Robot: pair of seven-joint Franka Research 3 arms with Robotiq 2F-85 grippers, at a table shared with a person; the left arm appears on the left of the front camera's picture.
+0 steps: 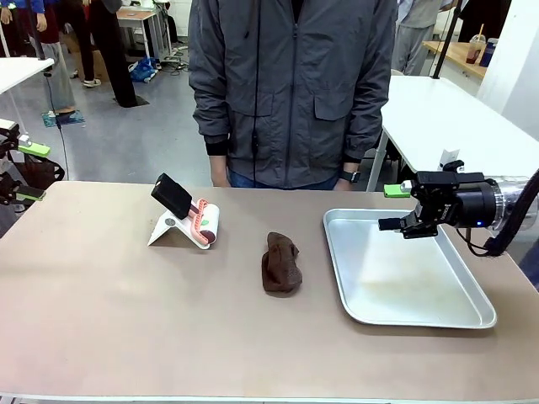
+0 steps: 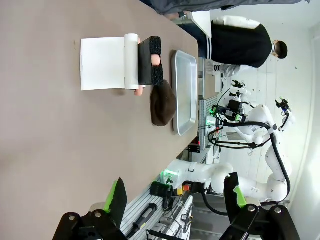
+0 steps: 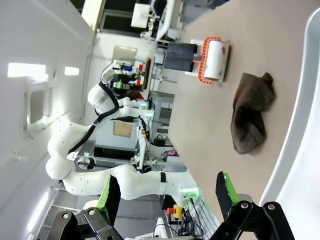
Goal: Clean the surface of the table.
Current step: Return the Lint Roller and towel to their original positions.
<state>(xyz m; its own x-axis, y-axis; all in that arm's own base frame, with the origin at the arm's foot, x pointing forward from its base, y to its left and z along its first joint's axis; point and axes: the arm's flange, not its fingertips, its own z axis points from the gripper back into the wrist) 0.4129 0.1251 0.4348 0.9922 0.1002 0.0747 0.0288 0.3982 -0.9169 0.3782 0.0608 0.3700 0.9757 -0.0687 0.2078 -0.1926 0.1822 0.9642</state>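
Nearest us the tan bench [image 1: 126, 328] spreads across the whole width of the front view, carrying a crumpled brown cloth [image 1: 280, 263] at its middle, a metal tray [image 1: 404, 273] to our right of it and a lint roller [image 1: 198, 220] on its white stand to our left. Our right end effector [image 1: 394, 207] hovers over the tray's far edge with its fingers spread and nothing between them, while our left end effector [image 1: 25, 172] sits off the bench's left edge, likewise spread and empty. Beyond the far edge a person in a grey jacket [image 1: 290, 84] stands facing us
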